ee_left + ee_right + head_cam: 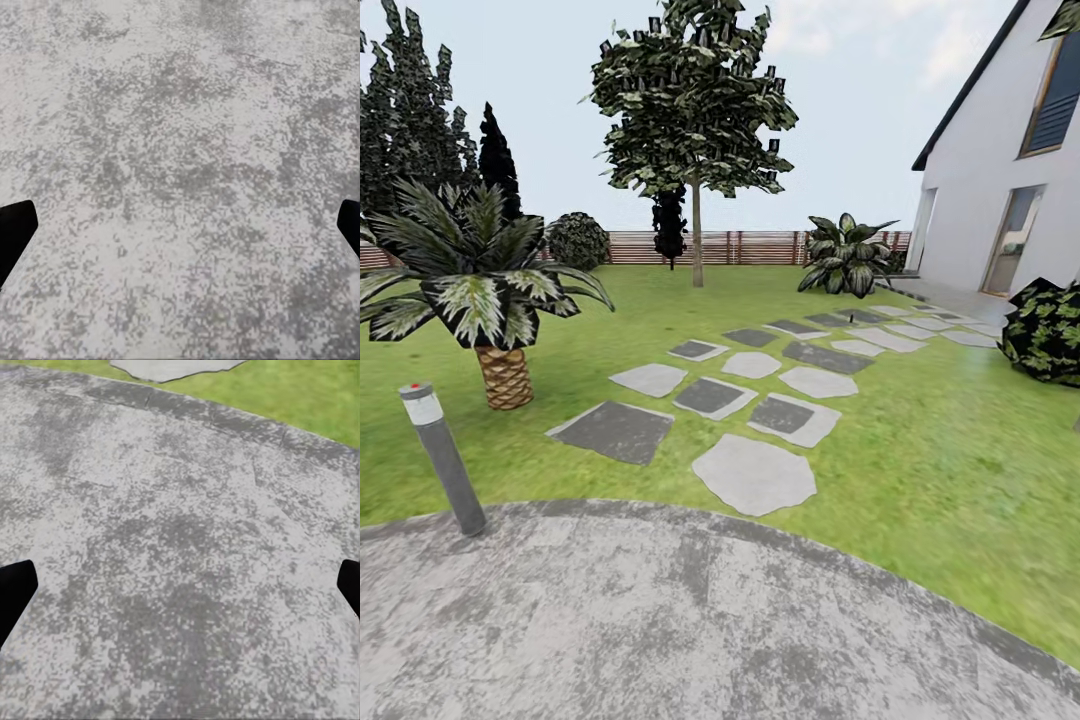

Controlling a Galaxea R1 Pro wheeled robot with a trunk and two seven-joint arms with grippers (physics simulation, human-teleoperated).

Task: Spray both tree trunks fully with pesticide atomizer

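I look over the garden lawn point(920, 440) from a grey paved patch point(690, 620). One tree point(696, 235) with a straight bare trunk and dark blocky foliage stands far ahead, near the fence. The pesticide atomizer is out of view. In the left wrist view, my left gripper point(180, 232) is open over the speckled paving, its dark fingertips point(15, 232) at the picture's two edges and nothing between them. My right gripper point(180, 592) is open in the same way over the paving, close to the grass edge point(300, 390).
A grey bollard lamp point(442, 460) stands at the paving's left edge and a short palm point(488, 300) behind it. Stepping stones point(750, 395) lead across the lawn toward the white house point(1000, 170). A dark bush point(1050, 332) sits at the right, and a slatted fence point(760, 247) closes the back.
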